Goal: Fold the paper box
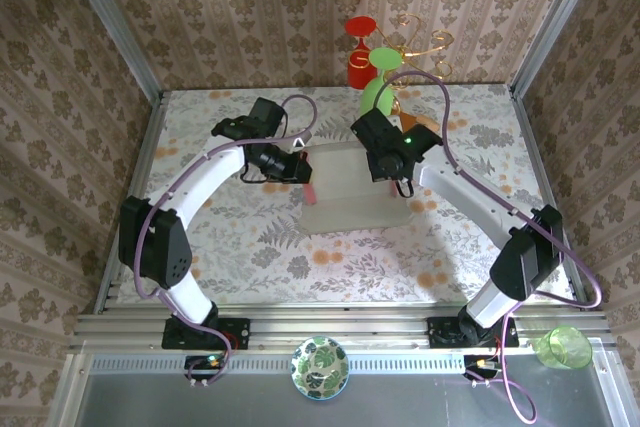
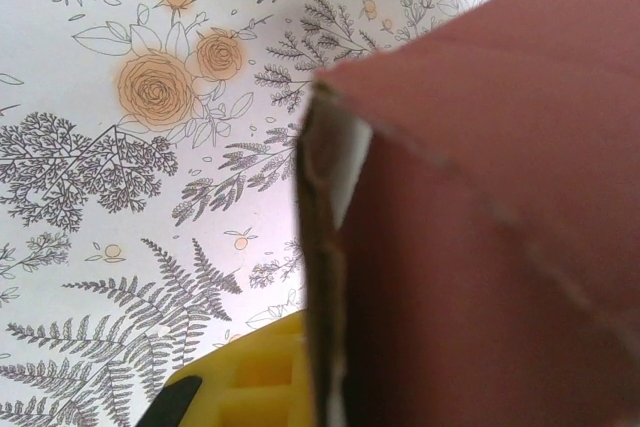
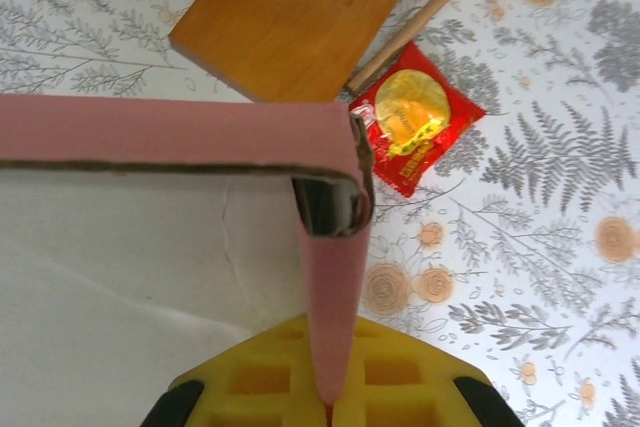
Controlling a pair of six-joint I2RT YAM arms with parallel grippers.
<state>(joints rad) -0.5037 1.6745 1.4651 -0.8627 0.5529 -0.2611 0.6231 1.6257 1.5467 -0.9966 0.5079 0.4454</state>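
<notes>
Pink thin-cardboard paper box, long axis left-right, lies between the arms. The right end effector pinches its right wall, and the left end effector seemingly clamps the left wall.

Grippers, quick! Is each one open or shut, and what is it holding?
Left gripper: closed, pinching a side wall of the paper box.
Right gripper: closed, pinching another wall of the same box.
</notes>
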